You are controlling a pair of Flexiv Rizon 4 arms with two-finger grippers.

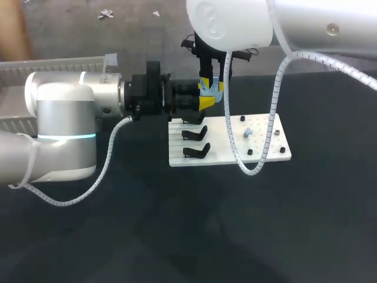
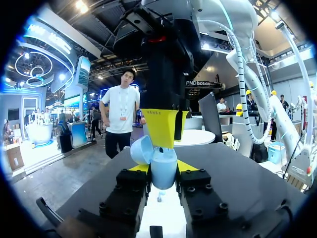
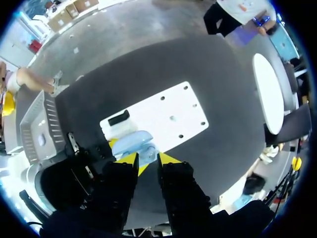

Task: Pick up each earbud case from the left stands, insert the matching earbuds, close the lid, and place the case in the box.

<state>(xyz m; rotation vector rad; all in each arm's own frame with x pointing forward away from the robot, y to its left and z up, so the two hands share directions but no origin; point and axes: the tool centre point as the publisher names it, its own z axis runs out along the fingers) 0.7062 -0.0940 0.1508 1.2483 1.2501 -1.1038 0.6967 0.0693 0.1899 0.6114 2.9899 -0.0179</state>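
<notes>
My left gripper (image 1: 207, 101) reaches in from the left, level above the white board, shut on a light blue earbud case (image 1: 212, 91). In the left wrist view the case (image 2: 163, 171) sits upright between the yellow tips, its lid (image 2: 141, 148) swung open to one side. My right gripper (image 1: 211, 79) points straight down onto the case's open mouth. Its yellow fingers (image 2: 161, 126) stand a narrow gap apart, open. In the right wrist view the case (image 3: 134, 141) lies just ahead of the right gripper (image 3: 147, 157). Whether an earbud sits inside is hidden.
A white board (image 1: 265, 147) lies under the grippers, with black stands (image 1: 197, 150) at its left and a small light blue earbud (image 1: 248, 132) near its middle. A grey box (image 1: 53, 65) stands at the back left. Dark table surface stretches in front.
</notes>
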